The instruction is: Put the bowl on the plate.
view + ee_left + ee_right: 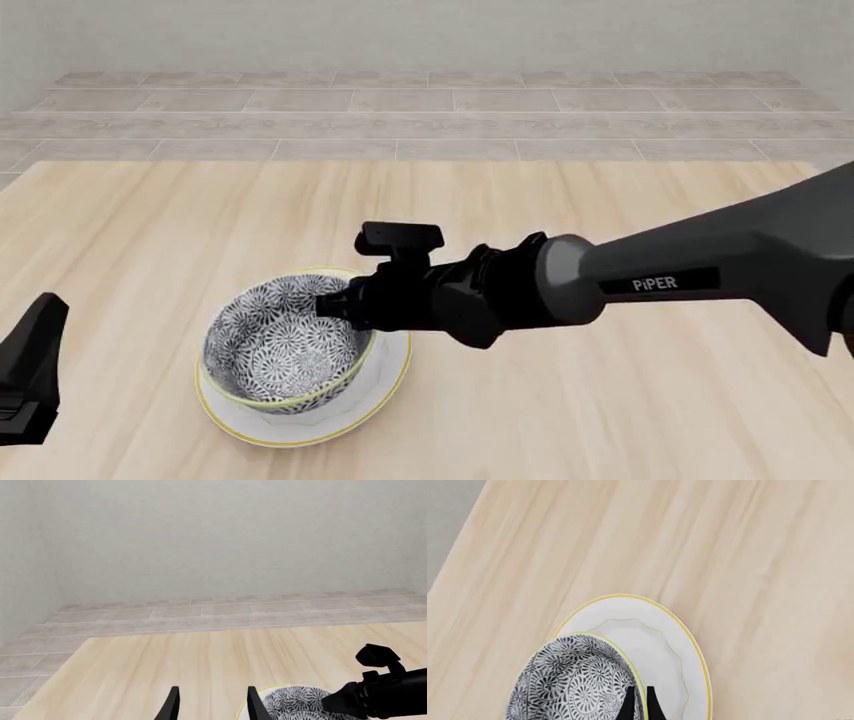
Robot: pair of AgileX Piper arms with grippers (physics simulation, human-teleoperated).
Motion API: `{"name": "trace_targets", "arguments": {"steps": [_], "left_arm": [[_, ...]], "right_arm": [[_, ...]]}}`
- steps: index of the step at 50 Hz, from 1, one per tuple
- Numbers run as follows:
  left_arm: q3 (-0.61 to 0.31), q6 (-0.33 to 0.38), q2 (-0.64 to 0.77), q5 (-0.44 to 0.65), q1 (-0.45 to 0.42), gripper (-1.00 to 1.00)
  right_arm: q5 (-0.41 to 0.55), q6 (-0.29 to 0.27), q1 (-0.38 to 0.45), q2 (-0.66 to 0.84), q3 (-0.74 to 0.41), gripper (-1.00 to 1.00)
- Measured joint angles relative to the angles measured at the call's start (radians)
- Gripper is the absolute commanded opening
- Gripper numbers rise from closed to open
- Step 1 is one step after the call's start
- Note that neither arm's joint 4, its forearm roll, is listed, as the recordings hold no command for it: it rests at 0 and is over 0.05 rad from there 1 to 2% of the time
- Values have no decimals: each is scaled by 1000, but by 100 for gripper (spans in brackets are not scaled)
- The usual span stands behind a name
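Observation:
The patterned dark bowl [280, 345] is over the white plate [388, 372] at the table's front left, set toward the plate's left side. My right gripper [334, 305] reaches in from the right and is shut on the bowl's right rim. In the right wrist view its fingers [630, 704] pinch the rim of the bowl [570, 680], with the plate [657, 640] beneath. Whether the bowl rests on the plate or hangs just above it, I cannot tell. My left gripper [212, 707] is open and empty, to the left of the bowl [297, 702].
The light wooden table [601, 200] stretches to the back and right. Beyond its far edge are a tiled floor [427, 110] and a pale wall. The right gripper reaches into the lower right corner of the left wrist view.

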Motion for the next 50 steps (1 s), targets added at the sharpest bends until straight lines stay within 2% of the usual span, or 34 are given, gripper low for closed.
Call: {"name": "trace_targets", "arguments": {"steps": [25, 26, 50], "left_arm": [[0, 2, 0, -2, -1, 100], [0, 2, 0, -2, -1, 100], [0, 3, 0, -2, -1, 100]], "right_arm": [[-9, 7, 0, 6, -2, -100], [-9, 7, 0, 6, -2, 100], [-15, 16, 7, 11, 3, 100]]}}
